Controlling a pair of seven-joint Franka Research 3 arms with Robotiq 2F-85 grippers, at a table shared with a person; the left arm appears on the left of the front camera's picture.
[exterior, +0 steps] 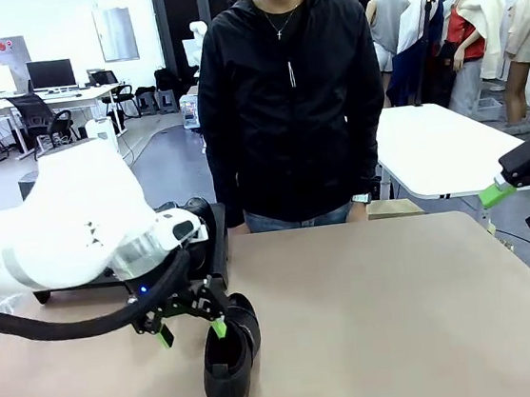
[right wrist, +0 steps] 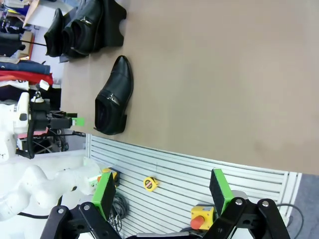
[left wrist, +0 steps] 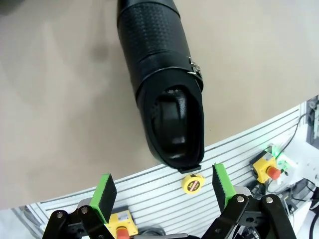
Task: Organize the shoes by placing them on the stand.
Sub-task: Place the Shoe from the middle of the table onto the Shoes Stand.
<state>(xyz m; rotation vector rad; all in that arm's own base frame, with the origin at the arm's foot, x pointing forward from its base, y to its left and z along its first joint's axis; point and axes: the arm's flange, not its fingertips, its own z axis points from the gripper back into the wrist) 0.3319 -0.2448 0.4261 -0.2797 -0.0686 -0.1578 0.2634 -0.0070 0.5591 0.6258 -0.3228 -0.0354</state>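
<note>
Your left gripper [exterior: 192, 330] hangs low over the near left part of the tan desk [exterior: 384, 319] with its jaws spread wide and nothing between them. In the front view one green pad [exterior: 219, 328] appears to sit right at the heel opening of a lone black shoe [exterior: 231, 355], but you cannot tell whether they actually touch. From the left wrist camera the same shoe [left wrist: 162, 79] lies ahead of the fingers [left wrist: 222, 184], heel nearest, at the desk's edge, clear of both pads.

Your right gripper [exterior: 520, 206] is raised off to the far right, past the desk's edge, jaws also fully apart and empty. Its wrist camera shows its pads [right wrist: 219, 185] over the slatted rail beside the desk.

At the far left of the desk, the stand [right wrist: 113, 22] carries other shoes [right wrist: 79, 25]; they overlap there, so their number is hard to make out. In the front view the white left arm [exterior: 58, 232] hides most of the stand. A person [exterior: 287, 100] in a black jacket stands at the far side.
</note>
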